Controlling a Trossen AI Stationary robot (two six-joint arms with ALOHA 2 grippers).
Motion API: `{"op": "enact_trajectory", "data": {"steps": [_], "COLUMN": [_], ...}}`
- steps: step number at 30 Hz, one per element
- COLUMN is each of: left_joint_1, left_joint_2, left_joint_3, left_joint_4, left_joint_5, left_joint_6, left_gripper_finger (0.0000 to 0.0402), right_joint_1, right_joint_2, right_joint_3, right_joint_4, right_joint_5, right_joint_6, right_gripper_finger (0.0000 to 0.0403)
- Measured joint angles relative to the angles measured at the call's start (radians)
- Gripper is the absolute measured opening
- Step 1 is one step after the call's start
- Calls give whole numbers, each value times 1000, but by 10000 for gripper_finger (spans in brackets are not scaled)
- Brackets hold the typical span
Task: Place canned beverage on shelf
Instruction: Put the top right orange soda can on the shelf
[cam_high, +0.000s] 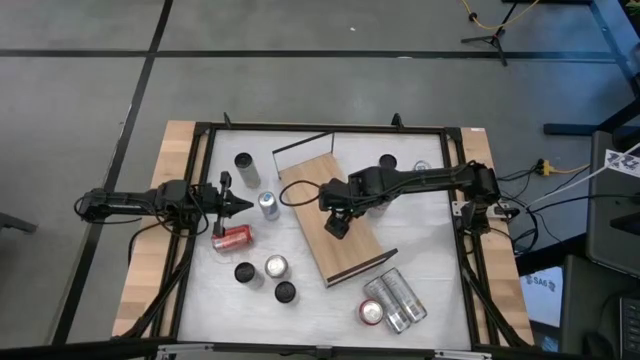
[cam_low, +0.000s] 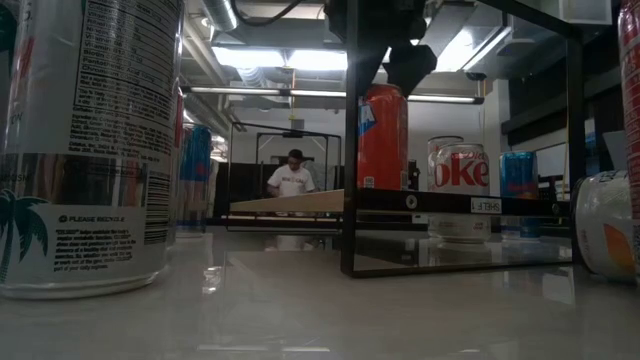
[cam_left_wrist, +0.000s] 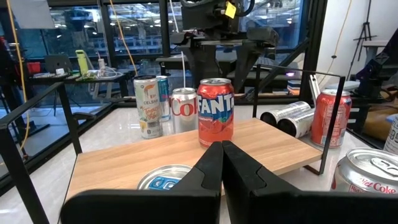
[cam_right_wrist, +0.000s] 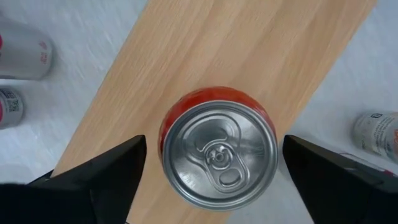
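Right gripper (cam_right_wrist: 211, 171) hangs wide open over the upright Fanta can (cam_right_wrist: 217, 146) mid-shelf (cam_right_wrist: 205, 50); looks light, smooth, slippery, best gripped across its sides

- White table (cam_high: 430, 290): I see the wooden shelf (cam_high: 315, 180) lying diagonally mid-table, loose cans toward the left edge, two silver cans (cam_high: 393, 300) near the front-right corner.
- Shelf: one orange can (cam_left_wrist: 215, 112) upright at its middle.
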Motion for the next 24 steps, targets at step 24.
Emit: {"op": "enact_trajectory", "data": {"steps": [24], "left_joint_1": [0], "left_joint_2": [0], "left_joint_3": [0], "left_joint_4": [0], "left_joint_5": [0], "left_joint_6": [0], "left_gripper_finger": [0], "right_joint_1": [-1], "right_joint_2": [-4], "right_joint_3": [3], "right_joint_4": [19], "right_joint_5": [-12], "right_joint_6": [-309], "right_gripper_finger": [249]}}
